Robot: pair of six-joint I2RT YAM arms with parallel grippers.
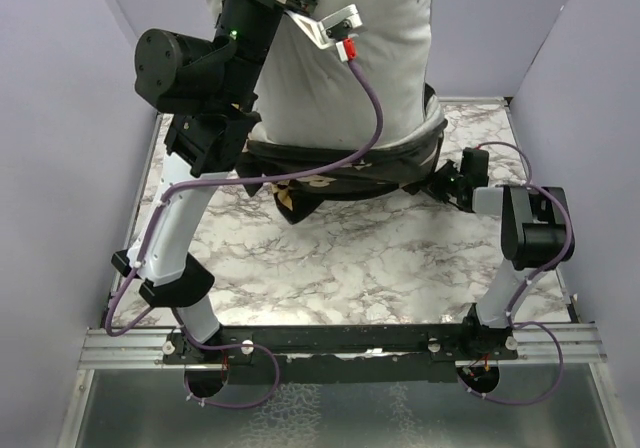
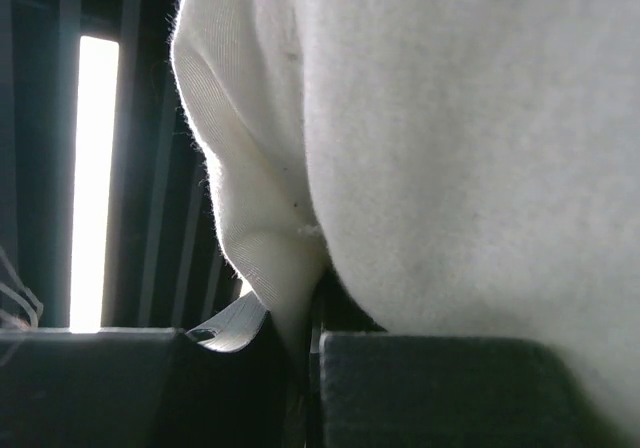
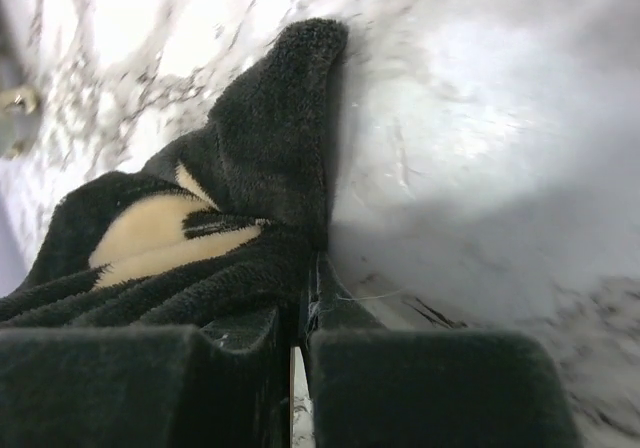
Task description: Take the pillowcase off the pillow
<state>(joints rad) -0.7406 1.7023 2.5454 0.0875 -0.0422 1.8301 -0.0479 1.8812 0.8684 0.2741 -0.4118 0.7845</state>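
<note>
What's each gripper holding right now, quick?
Left gripper: closed, holding a corner of the pillow.
Right gripper: closed, holding the pillowcase.

The left arm and right arm have white tubes and fat black joints. Purple cables loop along them. The right gripper has black fingers.

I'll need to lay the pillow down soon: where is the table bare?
The marble table is bare across its near half, between the bunched pillowcase and the arm bases. The far middle is crowded: the pillow hangs there from the left hand, and the right hand pinches the pillowcase's right end.
</note>
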